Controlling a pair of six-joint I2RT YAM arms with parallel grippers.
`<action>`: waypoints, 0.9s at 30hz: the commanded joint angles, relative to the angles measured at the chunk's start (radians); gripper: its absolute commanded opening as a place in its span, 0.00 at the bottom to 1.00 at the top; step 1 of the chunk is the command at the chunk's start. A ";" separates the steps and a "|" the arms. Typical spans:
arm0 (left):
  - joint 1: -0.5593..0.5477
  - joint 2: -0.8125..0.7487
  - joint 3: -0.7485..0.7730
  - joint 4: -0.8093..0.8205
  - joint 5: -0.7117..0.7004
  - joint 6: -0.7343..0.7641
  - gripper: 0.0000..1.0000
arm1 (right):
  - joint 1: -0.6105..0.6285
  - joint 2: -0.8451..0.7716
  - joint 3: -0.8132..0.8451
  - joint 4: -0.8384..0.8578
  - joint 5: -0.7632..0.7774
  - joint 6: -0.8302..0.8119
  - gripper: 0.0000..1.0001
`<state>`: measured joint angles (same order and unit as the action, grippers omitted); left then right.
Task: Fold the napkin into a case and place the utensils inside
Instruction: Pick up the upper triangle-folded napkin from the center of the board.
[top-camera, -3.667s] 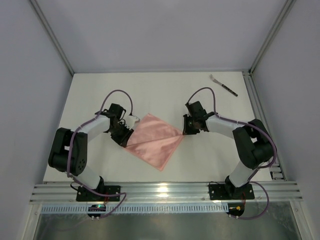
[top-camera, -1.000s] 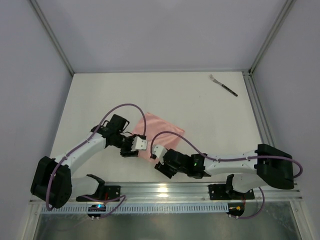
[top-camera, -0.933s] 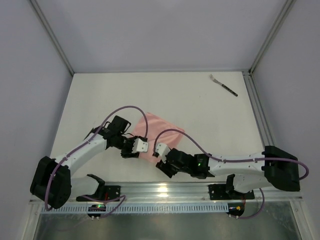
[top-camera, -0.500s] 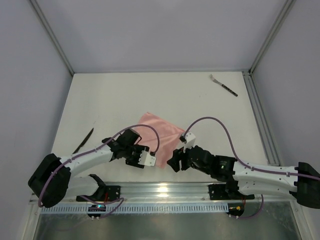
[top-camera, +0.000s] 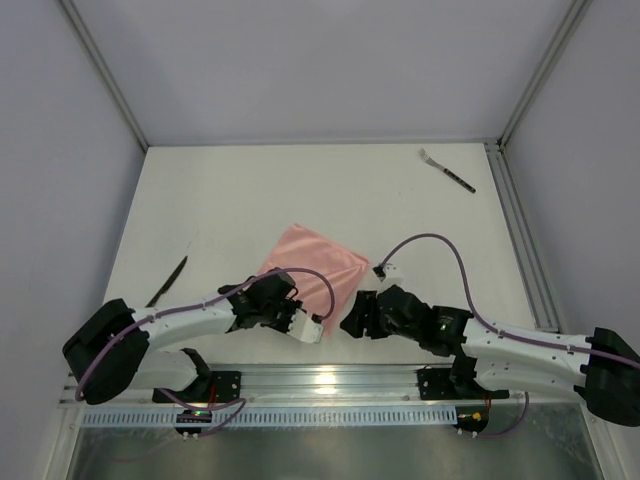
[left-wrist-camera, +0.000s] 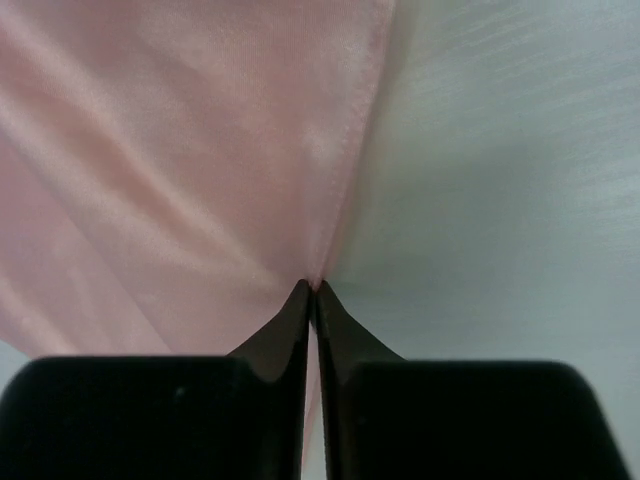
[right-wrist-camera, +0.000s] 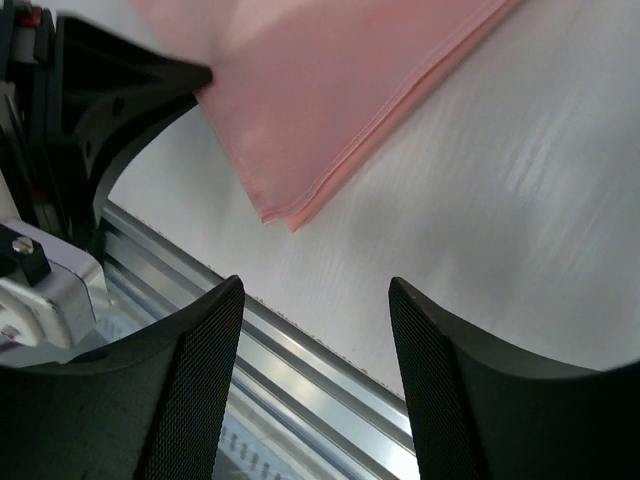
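The salmon-pink napkin (top-camera: 312, 262) lies folded over on the white table, its layered edges showing in the right wrist view (right-wrist-camera: 330, 90). My left gripper (top-camera: 318, 322) is at the napkin's near corner, shut on the cloth's edge (left-wrist-camera: 180, 150), with pink fabric pinched between its dark fingertips (left-wrist-camera: 300, 310). My right gripper (top-camera: 352, 318) hovers open just right of that corner, with nothing between its fingers (right-wrist-camera: 205, 340). The fork (top-camera: 447, 170) lies at the far right of the table, away from both grippers. No case has been formed.
The aluminium rail (top-camera: 330, 380) runs along the near table edge, close under both grippers (right-wrist-camera: 300, 370). A thin dark sliver (top-camera: 168, 282) lies on the table by the left arm. Frame posts stand at the far corners.
Both arms have swung toward the near edge. The left gripper has moved to the napkin's near corner and shut on it. The right gripper has shifted toward the near edge and opened.
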<state>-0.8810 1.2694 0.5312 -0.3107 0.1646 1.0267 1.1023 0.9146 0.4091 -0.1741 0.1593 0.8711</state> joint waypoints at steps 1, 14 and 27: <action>-0.006 0.036 -0.019 -0.018 -0.002 -0.032 0.00 | -0.073 -0.009 -0.015 0.019 -0.075 0.184 0.64; -0.006 0.008 0.197 -0.212 0.102 -0.223 0.00 | -0.088 -0.017 0.098 0.068 -0.003 -0.008 0.65; 0.000 0.079 0.312 -0.333 0.147 -0.272 0.00 | 0.323 -0.097 0.022 0.274 0.282 -1.170 0.65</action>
<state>-0.8829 1.3384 0.7773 -0.5976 0.2714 0.7845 1.3785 0.8524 0.4458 0.0227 0.3546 0.0319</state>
